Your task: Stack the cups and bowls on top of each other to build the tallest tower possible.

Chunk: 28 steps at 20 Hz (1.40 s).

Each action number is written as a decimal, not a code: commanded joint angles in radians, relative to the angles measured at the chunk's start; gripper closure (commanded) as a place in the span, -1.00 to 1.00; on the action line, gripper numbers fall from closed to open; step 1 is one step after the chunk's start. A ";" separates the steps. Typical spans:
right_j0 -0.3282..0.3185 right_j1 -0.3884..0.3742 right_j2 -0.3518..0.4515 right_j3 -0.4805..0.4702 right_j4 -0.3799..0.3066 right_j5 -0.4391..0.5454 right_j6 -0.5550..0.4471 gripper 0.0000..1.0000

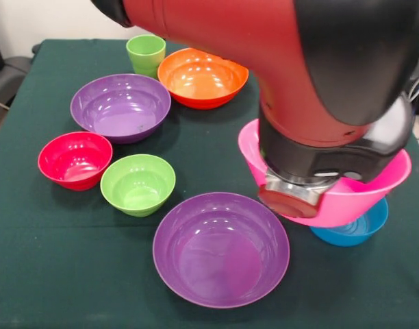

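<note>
The red and black arm comes down over the big pink bowl at the right and covers most of it. My gripper shows below the arm's wrist, holding the pink bowl. A small blue bowl peeks out from under the pink bowl's near side; whether they touch I cannot tell. One large purple bowl sits upright at the front centre and another purple bowl further back on the left. Beside it are a large orange bowl and a light green cup. A red bowl and a small lime green bowl sit side by side at the left.
Everything but the pink bowl stands on a dark green tablecloth. A dark chair shows past the table's far left corner.
</note>
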 commanded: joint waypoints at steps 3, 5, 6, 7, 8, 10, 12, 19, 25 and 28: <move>-0.006 0.015 -0.100 -0.119 0.102 0.038 0.199 1.00; -0.004 0.016 -0.113 -0.117 0.113 0.037 0.197 1.00; -0.002 0.018 -0.118 -0.116 0.116 0.034 0.195 1.00; -0.003 0.017 -0.130 -0.119 0.124 0.036 0.193 1.00; 0.000 0.019 -0.123 -0.114 0.125 0.031 0.187 1.00; 0.005 0.021 -0.121 -0.111 0.133 0.032 0.177 1.00; 0.016 0.023 -0.102 -0.094 0.125 0.032 0.156 -1.00; 0.038 0.020 -0.052 -0.055 0.080 0.031 0.121 -1.00; 0.053 0.016 -0.012 -0.027 0.049 0.031 0.095 -1.00; 0.063 0.013 0.010 -0.006 0.031 0.025 0.083 -1.00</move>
